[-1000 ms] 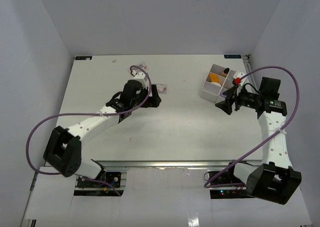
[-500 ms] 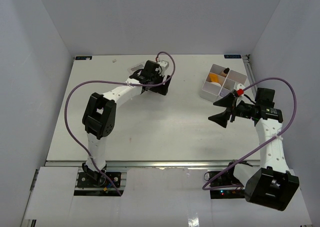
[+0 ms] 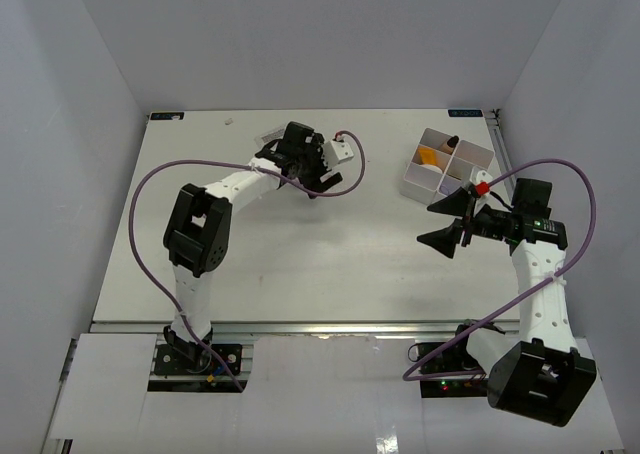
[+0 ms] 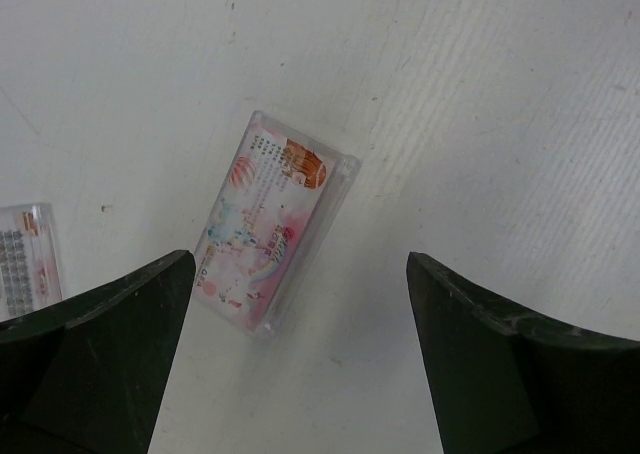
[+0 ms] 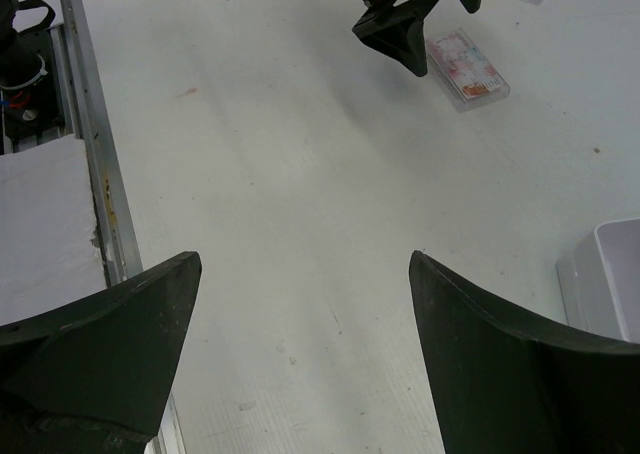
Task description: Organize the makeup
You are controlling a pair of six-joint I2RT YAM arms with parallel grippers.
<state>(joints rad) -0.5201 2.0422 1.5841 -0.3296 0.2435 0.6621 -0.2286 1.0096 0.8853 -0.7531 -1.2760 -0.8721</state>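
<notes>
Farthest left in my left wrist view lies a second packet (image 4: pixel 26 256), cut by the frame edge. It is flat on the worktop (image 4: pixel 480 94) and well outside the fingers, so I read it as one for later.

The left hand (image 4: pixel 297 274) is spread wide and holds nothing. Its two fingers (image 4: pixel 100 364) stand either side of the clear packet (image 4: pixel 275 222), the one with the pink print, which lies flat and askew, nearer the left finger than the right. I cannot see either finger touching it. I judge the hand is held open like this so it can straddle the packet before coming down. A thing this thin, lying flush, leaves little edge to pinch, so the fingers would have to meet the worktop close to its long sides.

Over to the right, the white tray (image 3: pixel 418 182) sits near the far right of the worktop. Something orange (image 3: pixel 428 156) is in one compartment, too small to name. The packet is well apart from the tray, so sorting is not done.

The right hand (image 5: pixel 305 264) is also wide open and empty, hanging just in front of the tray and looking back across the bare worktop. I take it as parked there, clear of the tray's mouth.
</notes>
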